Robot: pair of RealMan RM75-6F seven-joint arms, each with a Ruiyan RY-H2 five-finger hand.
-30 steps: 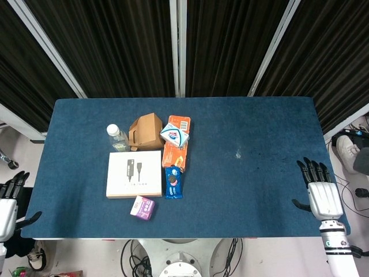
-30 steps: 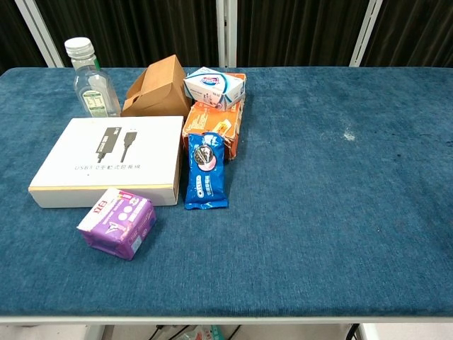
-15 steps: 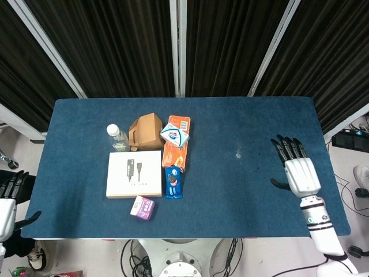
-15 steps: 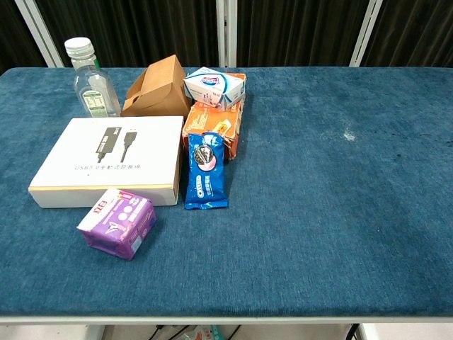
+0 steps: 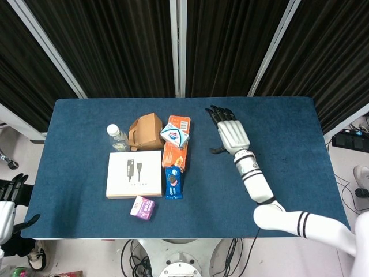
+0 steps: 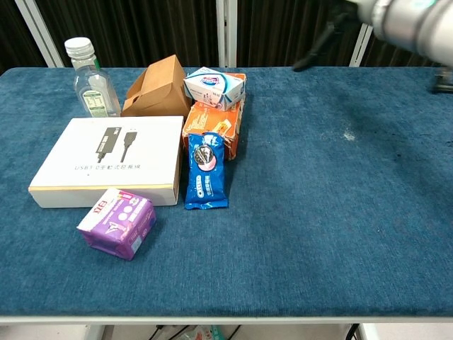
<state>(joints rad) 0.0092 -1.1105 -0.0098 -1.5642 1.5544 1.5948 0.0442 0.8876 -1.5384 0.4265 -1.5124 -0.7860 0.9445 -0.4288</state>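
Observation:
My right hand (image 5: 229, 133) hovers palm down over the blue table (image 5: 277, 121), fingers spread and holding nothing, a short way right of the white-and-blue tissue pack (image 5: 174, 134) and the orange packet (image 5: 176, 154). The chest view catches only its thumb (image 6: 311, 53) and wrist at the top edge. My left hand (image 5: 8, 203) hangs off the table's near left corner, fingers apart and empty. Left of centre lie a clear bottle (image 5: 117, 137), a brown carton (image 5: 147, 131), a white flat box (image 5: 134, 173), a blue cookie packet (image 5: 173, 182) and a purple pack (image 5: 142, 208).
Dark curtains with white posts (image 5: 179, 46) back the table. Cables and a round base (image 5: 181, 262) show under the near edge. A faint white mark (image 6: 348, 134) sits on the cloth right of centre.
My right hand has swept from the table's near right edge up and left to the middle, beside the packets. The left hand has barely moved. The objects have not moved.

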